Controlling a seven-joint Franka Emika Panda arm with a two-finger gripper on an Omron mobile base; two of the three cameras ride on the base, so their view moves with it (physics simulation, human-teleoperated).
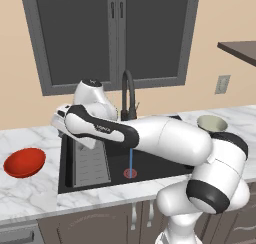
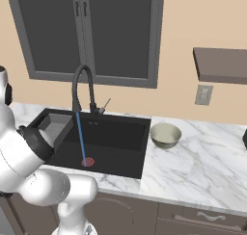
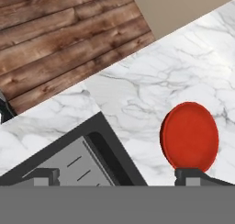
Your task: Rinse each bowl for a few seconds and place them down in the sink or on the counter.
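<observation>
so, in the left base view the arm reaches across the sink [image 1: 67, 178] toward the left of the frame, and the red bowl [image 1: 24, 162] sits alone on the counter [image 1: 30, 198] at the left edge, well apart from the basin's rim. water runs from the tap [image 1: 127, 95] in a thin stream to the red drain [image 1: 130, 173]. the grey bowl [image 1: 212, 123] stands at the right, partly behind the arm.

in the right base view the grey bowl [image 2: 165, 135] rests on the marble just beside the sink's right edge, with wide bare counter to its right.

in the hand view the gripper [image 3: 114, 178] has its tips wide apart with nothing between them; the red bowl [image 3: 189, 136] lies just above the right tip, the tray [image 3: 78, 168] at lower left.

the step looks like the reach for the red bowl. i'd centre the tips over its rim before lowering, as the bowl is shallow. bare marble surrounds it, so approach room seems good; the sink edge is the rim to clear on the carry back.
</observation>
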